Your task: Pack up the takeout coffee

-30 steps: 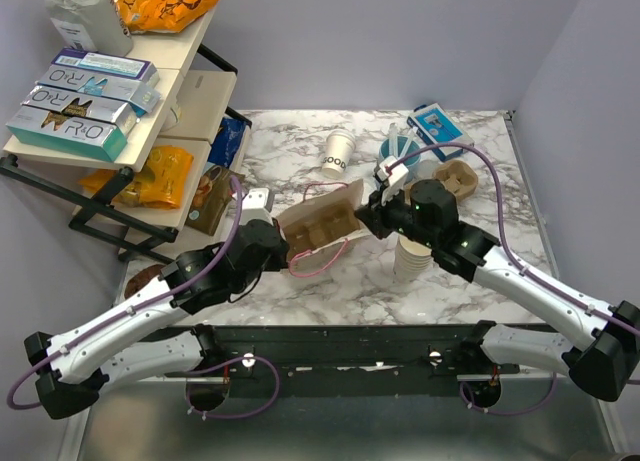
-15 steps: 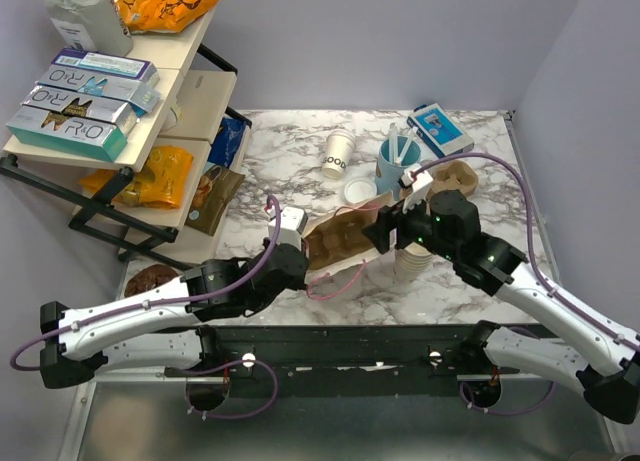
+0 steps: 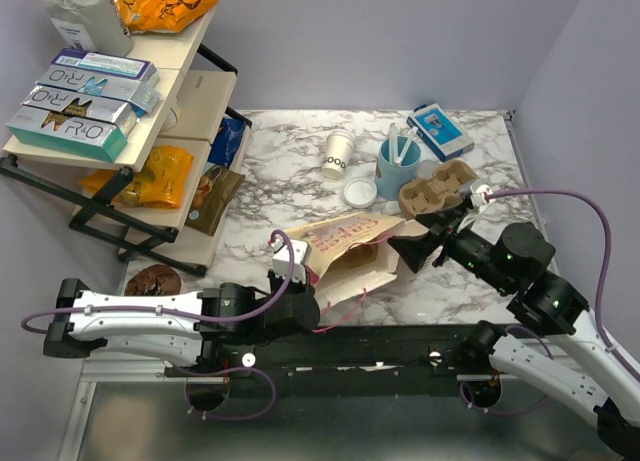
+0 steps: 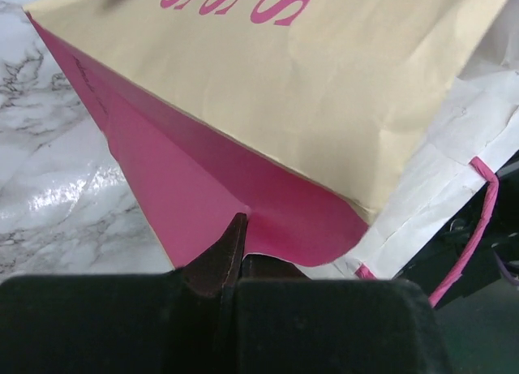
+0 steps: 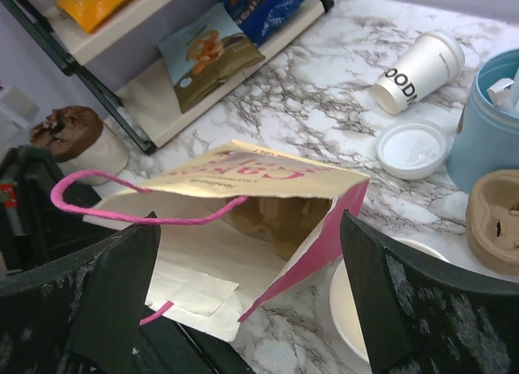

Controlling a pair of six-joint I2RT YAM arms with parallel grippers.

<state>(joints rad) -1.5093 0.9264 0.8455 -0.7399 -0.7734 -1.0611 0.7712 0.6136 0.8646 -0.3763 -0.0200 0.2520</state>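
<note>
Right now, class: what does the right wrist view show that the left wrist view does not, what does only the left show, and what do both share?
Only the right wrist view shows the takeout coffee, a loose lid, the blue mug and the open mouth of the paper bag. Only the left wrist view shows the left gripper pinching the bag's pink edge. Both show the paper bag and the marble table.

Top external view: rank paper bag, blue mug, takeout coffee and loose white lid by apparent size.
1. paper bag, largest by far
2. blue mug
3. takeout coffee, close to the mug, looks only slightly slimmer
4. loose white lid, smallest
</note>
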